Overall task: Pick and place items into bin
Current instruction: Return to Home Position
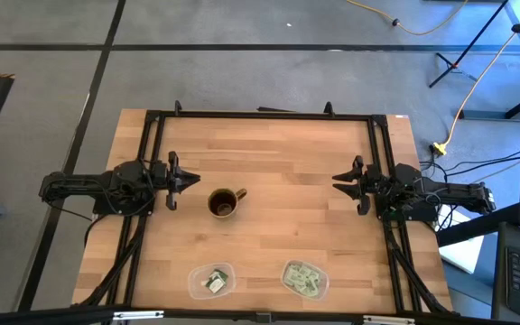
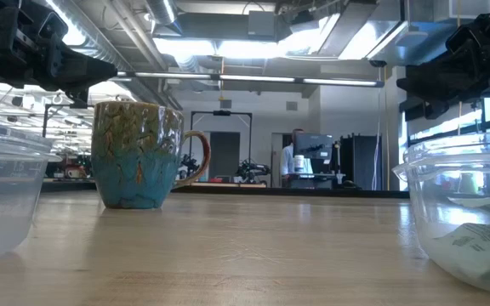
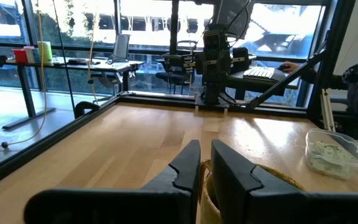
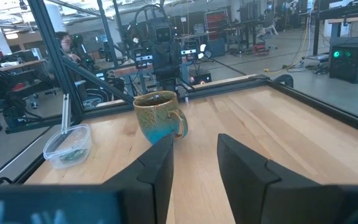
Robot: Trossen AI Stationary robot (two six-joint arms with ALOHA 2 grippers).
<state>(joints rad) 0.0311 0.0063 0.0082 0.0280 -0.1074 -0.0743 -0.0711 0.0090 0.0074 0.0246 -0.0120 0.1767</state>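
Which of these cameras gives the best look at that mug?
The low view: the mug stands close and side-on, showing its teal and brown glaze and handle. The right wrist view shows it whole but farther off. The high view shows only its rim from above. The left wrist view catches just an edge behind the fingers.

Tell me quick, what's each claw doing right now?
Left claw: nearly closed, holding nothing, beside the mug.
Right claw: open, holding nothing.

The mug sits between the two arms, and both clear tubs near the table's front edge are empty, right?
Not quite. The mug does sit between the arms, but the high view shows both clear tubs hold pale green and white packets.
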